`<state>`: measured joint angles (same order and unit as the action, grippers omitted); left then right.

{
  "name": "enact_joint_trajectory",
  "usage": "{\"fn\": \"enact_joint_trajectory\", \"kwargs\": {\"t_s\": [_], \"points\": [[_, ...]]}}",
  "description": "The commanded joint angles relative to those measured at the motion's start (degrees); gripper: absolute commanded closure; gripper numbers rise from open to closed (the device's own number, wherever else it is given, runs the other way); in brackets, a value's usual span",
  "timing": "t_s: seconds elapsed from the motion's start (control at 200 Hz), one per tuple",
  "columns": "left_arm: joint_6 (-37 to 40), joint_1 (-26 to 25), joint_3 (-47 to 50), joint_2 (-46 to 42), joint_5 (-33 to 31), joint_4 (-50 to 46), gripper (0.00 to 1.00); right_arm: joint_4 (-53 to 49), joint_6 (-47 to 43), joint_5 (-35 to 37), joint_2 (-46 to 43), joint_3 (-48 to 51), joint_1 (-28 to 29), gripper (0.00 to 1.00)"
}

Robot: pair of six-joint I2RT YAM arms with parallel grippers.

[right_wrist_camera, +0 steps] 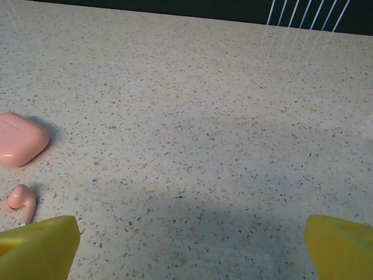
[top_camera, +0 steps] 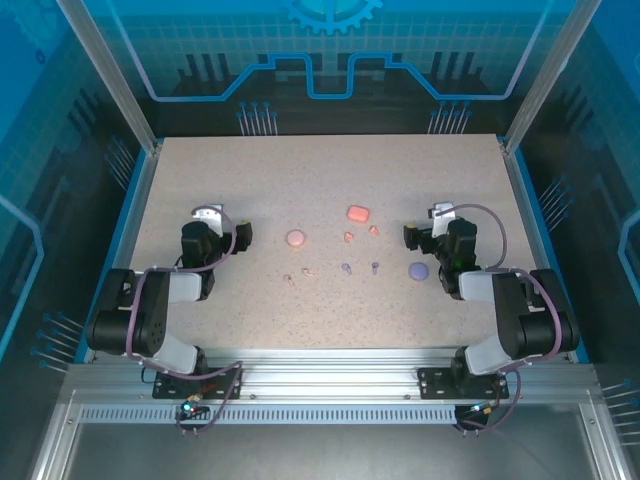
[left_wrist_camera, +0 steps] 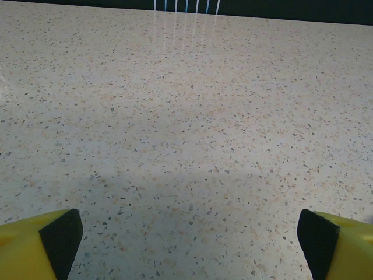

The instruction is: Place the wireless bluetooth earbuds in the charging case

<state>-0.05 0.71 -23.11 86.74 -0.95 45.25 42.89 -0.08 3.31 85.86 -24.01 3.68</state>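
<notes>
Hovering apart, nothing picked yet | left end effector (left_wrist_camera: 186, 236): spread wide, empty | right end effector (right_wrist_camera: 186, 242): spread wide, empty | coral earbud (right_wrist_camera: 20, 199): lower left, near coral case (right_wrist_camera: 20, 139) on counter (right_wrist_camera: 204, 116) | likely feather-light, slick, rolls easily; pinch the bulb, not the stem.
</notes>
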Motion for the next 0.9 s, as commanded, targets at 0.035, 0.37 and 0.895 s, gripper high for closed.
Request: {"fn": "enact_joint_trajectory", "kwargs": {"t_s": [0.035, 0.37, 0.895], "points": [[-0.7, 0.7, -0.5, 0.2, 1.3, 0.3, 0.01, -0.1, -0.5, -1.0, 0.4, -1.0, -0.6, 0.0], [-0.4, 0.4, -0.4, 0.3, 1.5, 0.4, 0.01, -0.1, -0.5, -1.1, 0.4, -1.0, -0.7, 0.0], [-0.2, 0.4, -4.5, -5.6, 1.9, -11.0, 0.01, -13.5, 1.7, 4.4, -8.3, -5.1, -0.6, 0.0]]}}
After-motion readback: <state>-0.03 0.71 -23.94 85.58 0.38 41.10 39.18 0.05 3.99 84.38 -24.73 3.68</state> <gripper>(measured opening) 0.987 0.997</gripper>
